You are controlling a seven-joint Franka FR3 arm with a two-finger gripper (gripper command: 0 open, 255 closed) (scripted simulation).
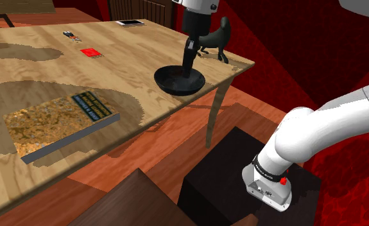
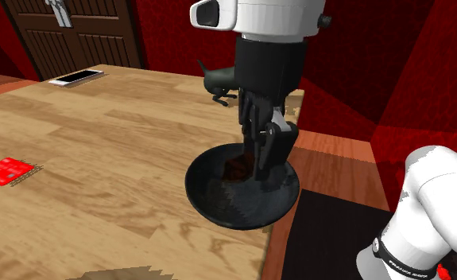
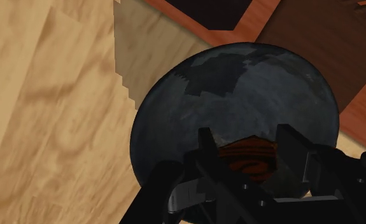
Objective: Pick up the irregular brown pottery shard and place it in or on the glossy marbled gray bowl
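1. Pottery shard [image 3: 248,159] is partly hidden. The gripper's body covers its lower edge in the wrist view, and the fingers screen part of it in the second exterior view.
2. A dark figure [image 1: 216,40] stands behind the arm; its shape is unclear.
3. Book [image 1: 61,122] on the table [image 1: 131,58] has lettering on a blue strip, unreadable.
4. Shard is brown with darker curved bands and a ragged outline.
5. Gripper [image 2: 258,163] is clenched on the shard, a finger against each side, low inside the glossy marbled gray bowl [image 2: 218,203] near the table's edge. Contact between shard and bowl: cannot tell.
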